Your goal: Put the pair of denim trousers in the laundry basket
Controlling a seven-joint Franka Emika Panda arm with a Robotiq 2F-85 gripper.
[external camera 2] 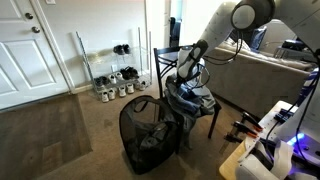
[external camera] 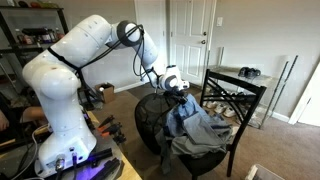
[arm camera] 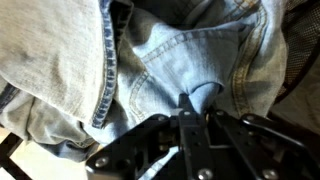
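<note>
The denim trousers (external camera: 193,125) are light blue and lie draped over the seat of a black chair, hanging partly toward the basket. They also show in an exterior view (external camera 2: 187,98) and fill the wrist view (arm camera: 150,50). The laundry basket (external camera 2: 145,135) is a black mesh bin on the floor next to the chair; it also shows in an exterior view (external camera: 150,120). My gripper (external camera: 180,92) is over the trousers at the chair, seen also in an exterior view (external camera 2: 187,80). In the wrist view my gripper (arm camera: 197,97) is shut on a pinched fold of denim.
The black chair (external camera: 245,95) stands against the basket. A white door (external camera 2: 30,45) and a metal shoe rack with shoes (external camera 2: 115,75) stand at the back. A sofa (external camera 2: 260,75) is behind the arm. A bench with cables (external camera 2: 265,140) is near the base.
</note>
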